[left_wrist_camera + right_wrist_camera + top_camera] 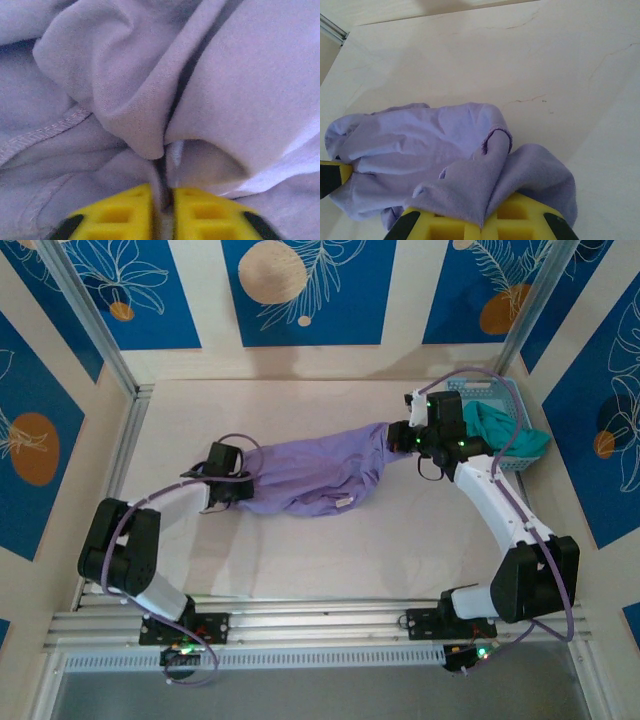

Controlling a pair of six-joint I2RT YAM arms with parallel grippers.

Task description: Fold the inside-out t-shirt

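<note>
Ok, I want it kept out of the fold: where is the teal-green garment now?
In the top view the teal-green garment lies in the light blue basket in the far right corner, just right of the right gripper.

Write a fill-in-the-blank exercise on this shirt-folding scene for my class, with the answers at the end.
1. The number of grippers holding the t-shirt is ____.
2. The left gripper is ____ on the cloth.
3. The teal garment lies in a blue ____.
Missing words: two; shut; basket.
</note>
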